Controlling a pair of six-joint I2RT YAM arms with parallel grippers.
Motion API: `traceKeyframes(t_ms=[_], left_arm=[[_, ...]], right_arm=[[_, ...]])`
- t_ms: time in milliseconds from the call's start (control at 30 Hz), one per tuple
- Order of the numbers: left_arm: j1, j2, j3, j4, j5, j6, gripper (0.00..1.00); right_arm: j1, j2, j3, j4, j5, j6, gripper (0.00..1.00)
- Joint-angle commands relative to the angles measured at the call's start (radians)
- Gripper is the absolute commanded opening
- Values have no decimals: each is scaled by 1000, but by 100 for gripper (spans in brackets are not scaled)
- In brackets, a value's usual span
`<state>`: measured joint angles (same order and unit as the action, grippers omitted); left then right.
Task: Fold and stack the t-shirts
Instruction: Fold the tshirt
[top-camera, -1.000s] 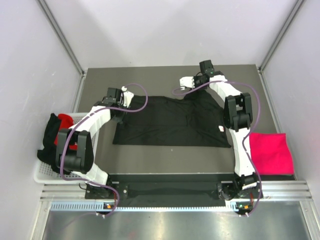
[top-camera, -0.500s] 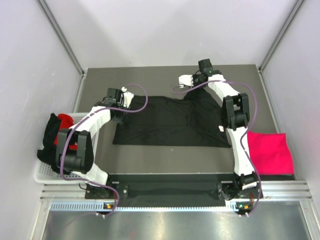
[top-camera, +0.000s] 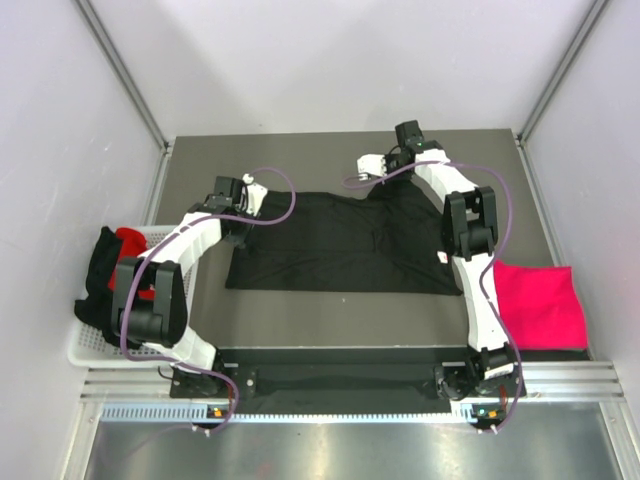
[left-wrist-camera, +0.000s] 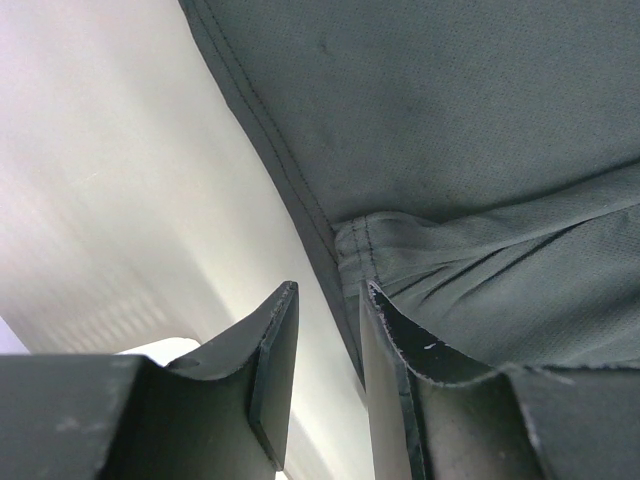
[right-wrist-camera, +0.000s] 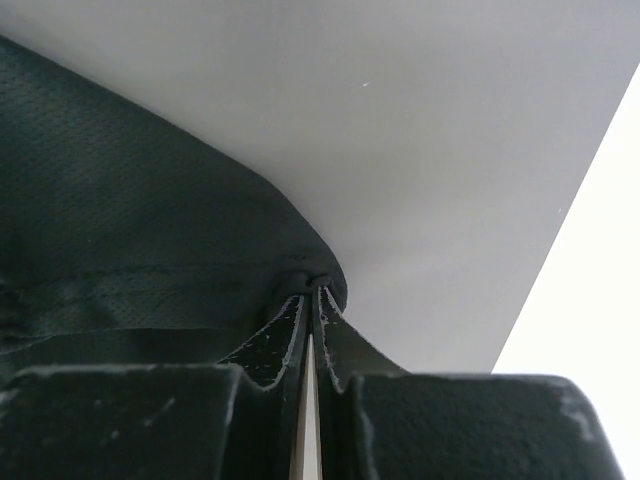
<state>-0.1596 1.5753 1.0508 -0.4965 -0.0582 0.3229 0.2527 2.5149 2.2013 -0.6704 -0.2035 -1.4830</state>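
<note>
— Where do we find the black t-shirt (top-camera: 340, 240)?

— We see it spread across the middle of the desk (top-camera: 300, 320). Its small white tag (top-camera: 441, 259) is at the near right corner, just beside the right arm (top-camera: 462, 225).

— And what do we make of the right jaws?

— From the wrist view we see them pressed together, with only a thin slit of light lower down between the fingers (right-wrist-camera: 270, 345). A bunched fold of the black cloth is pinched at their tips. From above we place them at the far edge of the shirt, right of its middle.

— Do the left jaws hold anything?

— We see them parted by a narrow gap, and the pale desk shows through it. The stitched hem of the black t-shirt runs down to the inner edge of one finger (left-wrist-camera: 385, 330). We cannot tell whether that finger touches the hem. From above, the left arm (top-camera: 190, 235) reaches to the shirt's far left corner.

— Where are the other shirts?

— We find the pink t-shirt (top-camera: 540, 305) lying flat at the right edge of the desk, apart from the black one. At the left edge stands the white wire basket (top-camera: 85, 350). A black tee (top-camera: 98, 275) hangs over its rim, and a red tee (top-camera: 128, 240) lies beside that one.
</note>
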Motion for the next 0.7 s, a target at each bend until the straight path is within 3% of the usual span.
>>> traceKeyframes(t_ms=[0, 300, 667], left_arm=[[2, -14, -12, 35, -14, -4, 37], [2, -1, 3, 53, -26, 16, 37], [9, 136, 112, 164, -97, 82, 43]], right_arm=[[11, 10, 51, -54, -28, -13, 0], [-12, -142, -21, 164, -7, 170, 0], [-16, -237, -153, 219, 52, 266, 0]])
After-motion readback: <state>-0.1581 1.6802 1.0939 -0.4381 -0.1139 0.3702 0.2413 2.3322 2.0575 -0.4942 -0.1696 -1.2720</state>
